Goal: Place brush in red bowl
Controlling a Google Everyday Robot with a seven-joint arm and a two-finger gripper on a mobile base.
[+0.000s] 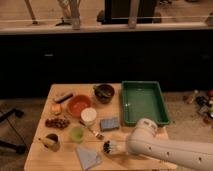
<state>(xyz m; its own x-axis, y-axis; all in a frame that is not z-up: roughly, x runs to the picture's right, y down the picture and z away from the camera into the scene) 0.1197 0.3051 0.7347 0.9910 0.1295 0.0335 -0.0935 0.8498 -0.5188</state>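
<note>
The brush shows as a round black bristle head (106, 146) near the table's front edge, with a short white stretch of handle running right from it. My gripper (118, 146) sits over that handle, at the end of the white arm that reaches in from the lower right. The rest of the handle is hidden under the gripper and arm. The red bowl (78, 105) is shallow and orange-red. It stands to the far left of the gripper, beside a white cup (88, 116).
A dark brown bowl (104, 93) and a green tray (144, 102) stand at the back. A blue sponge (109, 123), a brown-handled utensil (92, 130) and a green cup (76, 133) lie between gripper and red bowl. A grey-blue cloth (88, 157) lies at the front, grapes (57, 122) at the left.
</note>
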